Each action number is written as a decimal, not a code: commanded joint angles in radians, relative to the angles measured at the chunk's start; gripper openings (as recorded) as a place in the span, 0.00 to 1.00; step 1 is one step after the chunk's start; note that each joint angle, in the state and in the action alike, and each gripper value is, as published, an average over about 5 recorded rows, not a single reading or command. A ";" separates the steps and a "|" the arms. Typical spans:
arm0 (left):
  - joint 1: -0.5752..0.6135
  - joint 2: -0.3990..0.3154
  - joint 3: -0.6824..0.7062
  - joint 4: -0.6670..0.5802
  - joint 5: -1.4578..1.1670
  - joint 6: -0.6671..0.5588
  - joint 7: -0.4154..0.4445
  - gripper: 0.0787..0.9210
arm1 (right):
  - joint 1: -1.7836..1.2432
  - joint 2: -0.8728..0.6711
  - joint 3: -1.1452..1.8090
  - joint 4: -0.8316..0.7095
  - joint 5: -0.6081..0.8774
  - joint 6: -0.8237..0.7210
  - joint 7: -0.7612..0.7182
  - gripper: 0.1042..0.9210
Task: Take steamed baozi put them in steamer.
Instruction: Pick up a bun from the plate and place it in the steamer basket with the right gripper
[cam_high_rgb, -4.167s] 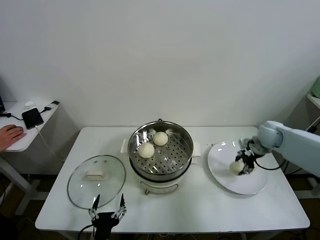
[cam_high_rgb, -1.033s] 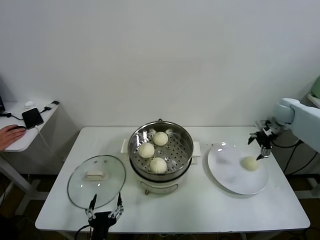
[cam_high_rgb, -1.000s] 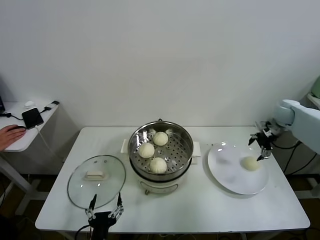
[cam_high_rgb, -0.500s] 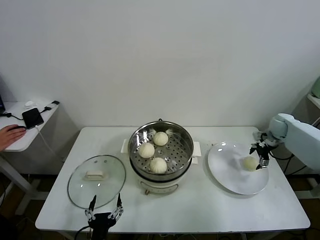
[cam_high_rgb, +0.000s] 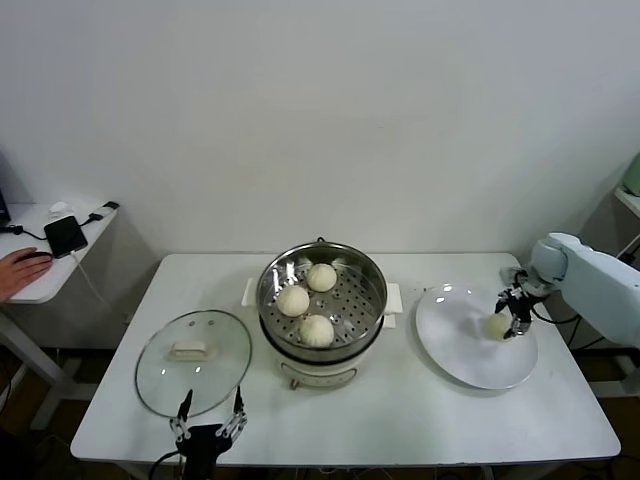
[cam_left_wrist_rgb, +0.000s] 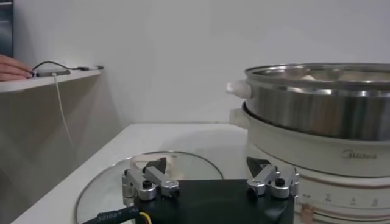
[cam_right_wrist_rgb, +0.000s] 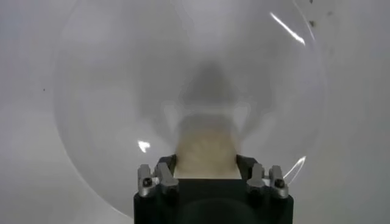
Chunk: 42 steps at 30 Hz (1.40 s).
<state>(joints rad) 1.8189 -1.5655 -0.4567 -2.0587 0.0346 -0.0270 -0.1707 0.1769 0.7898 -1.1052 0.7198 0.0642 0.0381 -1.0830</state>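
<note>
Right hand (cam_high_rgb: 508, 318) newly around baozi (cam_high_rgb: 497, 325)

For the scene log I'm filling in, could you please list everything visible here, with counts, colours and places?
steamed baozi: four, cream-white; three in the steamer, one on the plate between the right gripper's fingers.
steamer: one, steel on white base; table centre.
plate: one, white; right of the steamer.
glass lid: one, clear with white handle; left of the steamer.
table: one, white.
phone: one, black; side table at far left.
person's hand: one; on that side table.
left gripper: open, parked at the table's near edge by the lid.
right gripper: over the plate, around the baozi.
</note>
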 joint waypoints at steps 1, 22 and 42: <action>0.003 0.005 0.004 -0.014 0.002 0.006 0.001 0.88 | 0.343 -0.069 -0.336 0.254 0.240 -0.109 -0.002 0.69; 0.005 0.020 0.039 -0.065 0.000 0.008 0.001 0.88 | 0.878 0.365 -0.690 0.806 1.008 -0.523 0.289 0.69; -0.008 0.014 0.031 -0.039 -0.010 0.009 0.001 0.88 | 0.472 0.419 -0.558 0.555 0.773 -0.578 0.374 0.69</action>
<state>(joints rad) 1.8131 -1.5510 -0.4254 -2.1045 0.0260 -0.0193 -0.1705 0.7747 1.1678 -1.7001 1.3414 0.8820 -0.4943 -0.7593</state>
